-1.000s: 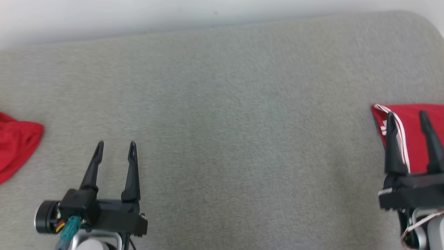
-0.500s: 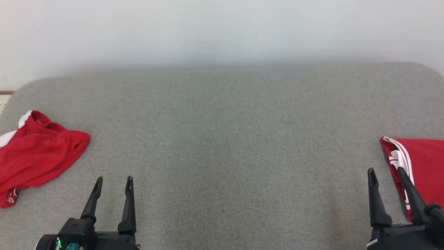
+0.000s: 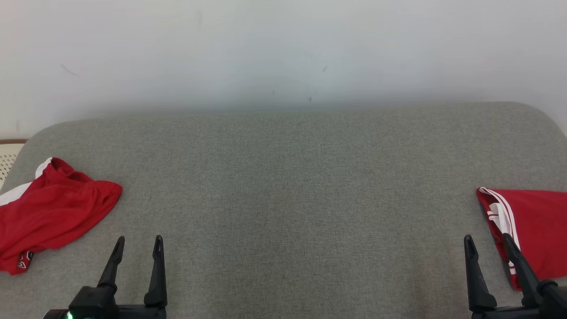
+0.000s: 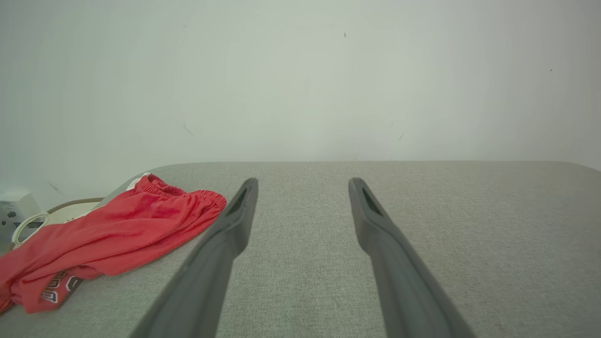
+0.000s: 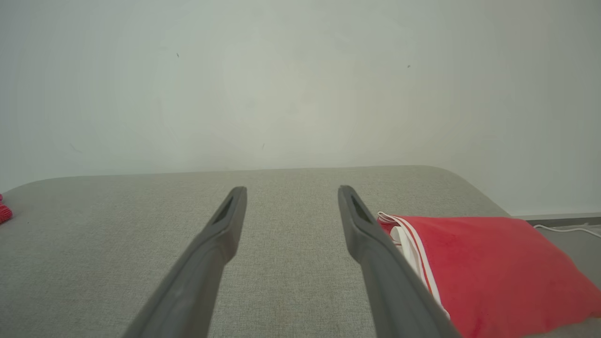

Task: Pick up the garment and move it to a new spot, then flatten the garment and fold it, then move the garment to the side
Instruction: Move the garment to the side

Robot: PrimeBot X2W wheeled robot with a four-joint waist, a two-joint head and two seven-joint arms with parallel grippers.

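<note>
Our left jaws and right jaws both stand open and empty over the worktop [image 3: 283, 199]. The crumpled garment [image 3: 53, 212] lies at its left edge, and a folded garment [image 3: 531, 230] lies just beside the right jaws. We could disturb the folded one by mistake, or pull the crumpled one off the edge.

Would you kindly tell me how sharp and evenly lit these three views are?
Head view: sharp, soft even light, no glare on the grey surface. Left wrist view: crumpled red garment crisp, edges dimmer. Right wrist view: folded red garment crisp too.
</note>
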